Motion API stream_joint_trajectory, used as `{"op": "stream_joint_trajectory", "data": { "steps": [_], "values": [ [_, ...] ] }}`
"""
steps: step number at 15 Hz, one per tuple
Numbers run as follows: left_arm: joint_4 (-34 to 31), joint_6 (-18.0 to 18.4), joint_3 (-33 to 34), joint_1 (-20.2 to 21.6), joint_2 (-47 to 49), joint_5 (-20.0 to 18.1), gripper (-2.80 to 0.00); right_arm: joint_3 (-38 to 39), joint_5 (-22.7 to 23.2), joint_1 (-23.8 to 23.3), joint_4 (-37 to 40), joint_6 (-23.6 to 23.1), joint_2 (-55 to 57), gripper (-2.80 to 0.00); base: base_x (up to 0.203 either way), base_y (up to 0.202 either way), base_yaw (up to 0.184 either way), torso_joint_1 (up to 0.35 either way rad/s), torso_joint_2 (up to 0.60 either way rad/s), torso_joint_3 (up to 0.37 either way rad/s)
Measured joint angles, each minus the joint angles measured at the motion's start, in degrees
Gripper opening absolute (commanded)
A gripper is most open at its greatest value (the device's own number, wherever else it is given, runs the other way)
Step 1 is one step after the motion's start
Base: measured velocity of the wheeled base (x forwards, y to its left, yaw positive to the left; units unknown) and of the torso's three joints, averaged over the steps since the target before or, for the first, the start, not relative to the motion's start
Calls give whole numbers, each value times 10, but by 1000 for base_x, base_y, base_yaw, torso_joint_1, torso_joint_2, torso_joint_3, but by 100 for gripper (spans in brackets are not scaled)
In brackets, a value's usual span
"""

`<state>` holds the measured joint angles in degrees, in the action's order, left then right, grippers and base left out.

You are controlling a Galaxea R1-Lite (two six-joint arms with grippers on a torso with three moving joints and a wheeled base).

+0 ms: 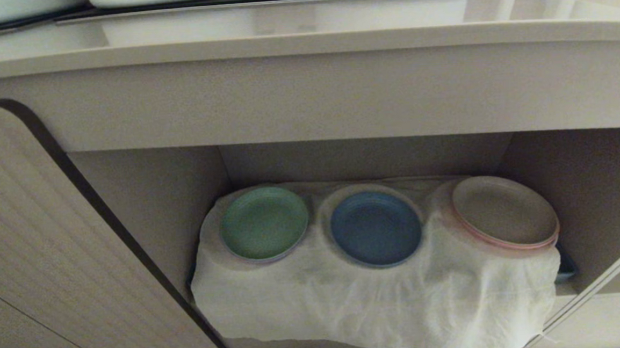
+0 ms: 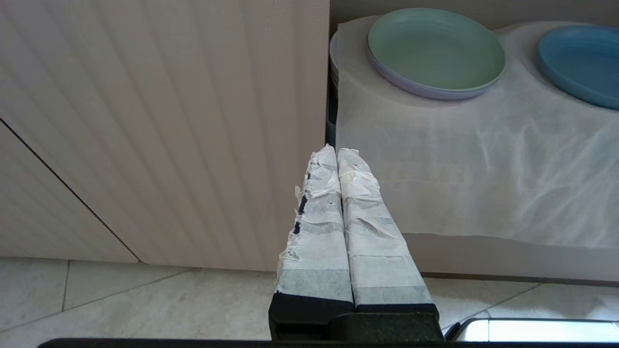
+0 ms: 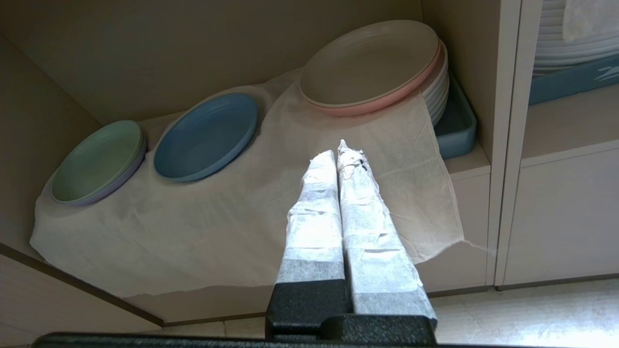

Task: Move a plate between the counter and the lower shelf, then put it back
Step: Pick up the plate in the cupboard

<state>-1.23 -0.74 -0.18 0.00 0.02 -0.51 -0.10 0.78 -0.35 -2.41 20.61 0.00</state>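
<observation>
The blue plate sits on the white cloth in the lower shelf, between the green plate on its left and the beige pink-edged plate on its right, below the counter. The left gripper and right gripper hang outside the shelf, taped fingers pressed together, each clenched on nothing.

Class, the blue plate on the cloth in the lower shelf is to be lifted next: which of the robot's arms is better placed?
Probably the right. The right gripper faces the shelf opening, with the blue plate ahead; the left gripper faces the cabinet door edge, and its view cuts that plate off.
</observation>
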Motion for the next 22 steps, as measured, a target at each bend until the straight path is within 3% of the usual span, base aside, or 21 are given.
{"op": "stream_joint_trajectory", "data": {
  "steps": [4, 6, 13, 22],
  "values": [
    [0, 0, 0, 0, 0, 0, -280, 0, -1, 0, -1, -7, 0, -280, 0, 0, 0, 0, 0, 0],
    [0, 0, 0, 0, 0, 0, -280, 0, -2, 0, -4, -34, 0, -280, 0, 0, 0, 0, 0, 0],
    [0, 0, 0, 0, 0, 0, -280, 0, -12, 0, 1, -267, 0, -280, 0, 0, 0, 0, 0, 0],
    [0, 0, 0, 0, 0, 0, -280, 0, -10, 0, 23, -263, 0, -280, 0, 0, 0, 0, 0, 0]
  ]
}}
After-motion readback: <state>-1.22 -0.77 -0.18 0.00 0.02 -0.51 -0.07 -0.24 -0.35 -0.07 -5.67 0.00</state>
